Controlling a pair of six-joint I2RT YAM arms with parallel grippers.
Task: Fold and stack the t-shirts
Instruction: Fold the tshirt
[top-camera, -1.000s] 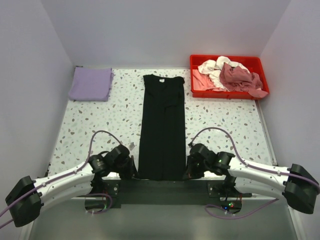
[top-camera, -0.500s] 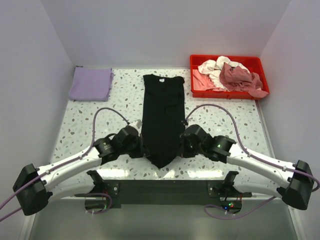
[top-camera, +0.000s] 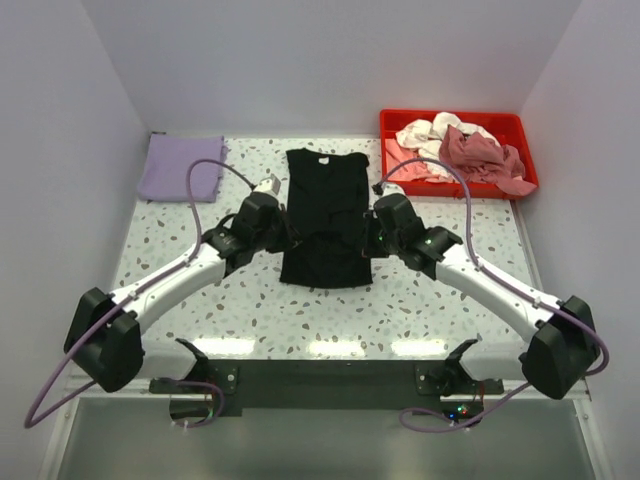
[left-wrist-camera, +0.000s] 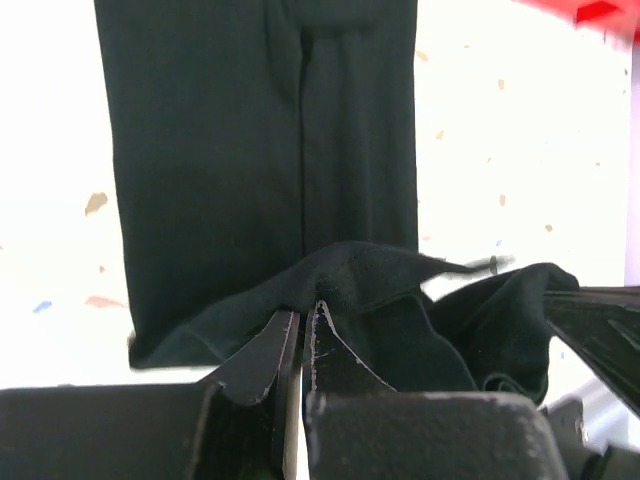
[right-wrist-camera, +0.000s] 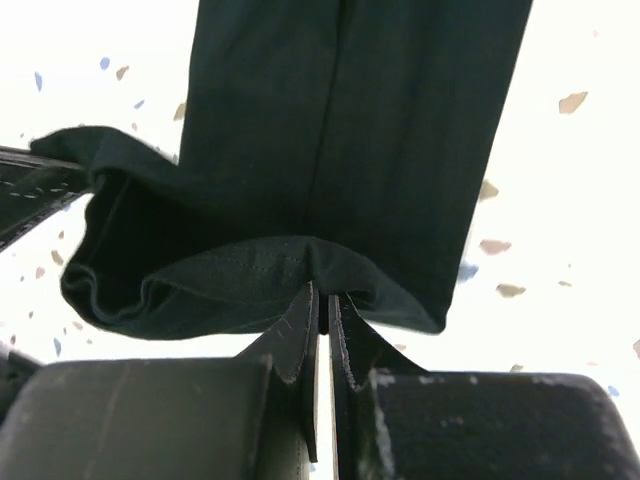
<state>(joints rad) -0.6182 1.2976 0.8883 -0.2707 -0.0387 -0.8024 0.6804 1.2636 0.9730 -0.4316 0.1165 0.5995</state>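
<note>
The left gripper (left-wrist-camera: 303, 318) and right gripper (right-wrist-camera: 322, 298), each pinching the black shirt (top-camera: 325, 185) hem, have carried it from the near edge to mid-shirt, so the fold is about half done.

White arm links (top-camera: 165, 288), black joints (top-camera: 105, 345), looping purple cables (top-camera: 191, 195), black tapered fingers (left-wrist-camera: 255, 362).

Bright, even overhead light; table (left-wrist-camera: 50, 150) blown white in wrist views.

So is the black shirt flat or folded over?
Partly folded: left gripper and right gripper hold the black shirt doubled over by its hem.
</note>
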